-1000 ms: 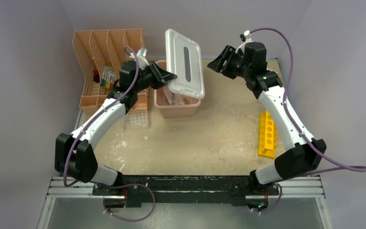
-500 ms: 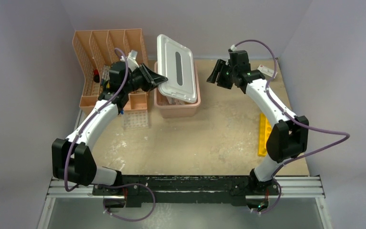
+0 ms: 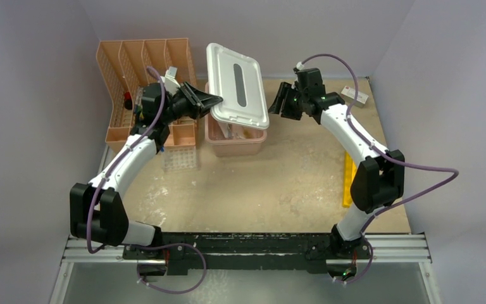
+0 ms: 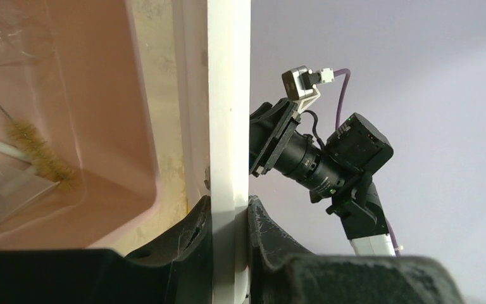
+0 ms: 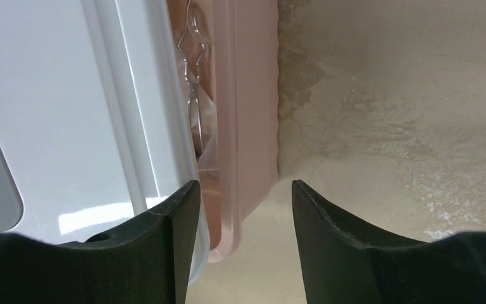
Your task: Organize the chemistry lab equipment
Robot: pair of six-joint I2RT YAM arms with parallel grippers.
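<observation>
**Left claw** [image 3: 210, 101]: clamped on the left long edge of the white lid [image 3: 237, 85]. The left wrist view shows the edge pinched between both fingers.

**Right claw** [image 3: 283, 101]: jaws apart and holding nothing. It faces the lid's opposite long edge and sits just beside it.

**White lid**: held askew above the pink bin [image 3: 237, 144] and not seated, with the near end of the bin uncovered. Its long axis runs from the near side to the far side of the counter [image 3: 278, 183], slightly turned.

**Governing relation**: the lid lies directly to the right claw's left, with its free long edge toward that claw. In the right wrist view one finger is at the lid's edge, the other is over bare counter, and the bin's rim is between them. In my judgement, seating the lid depends on squaring its long axis with the bin's. The left claw already has the grip, and the right is near enough to steady the free edge.

**Bin contents**: metal forceps/scissors [image 5: 193, 63], a small brush [image 4: 38, 155] and a small clear bag [image 4: 12, 187].

**Clear tube tray** [image 3: 180, 158]: on the counter just in front of the peach organizer [image 3: 117, 69], nearer the left arm.

**Yellow holed rack** [image 3: 347, 183]: at the right edge of the counter, partly hidden behind the right arm and well apart from the bin.

**Small pale item** [image 3: 354, 95]: at the far right corner of the counter, too small to identify
</observation>
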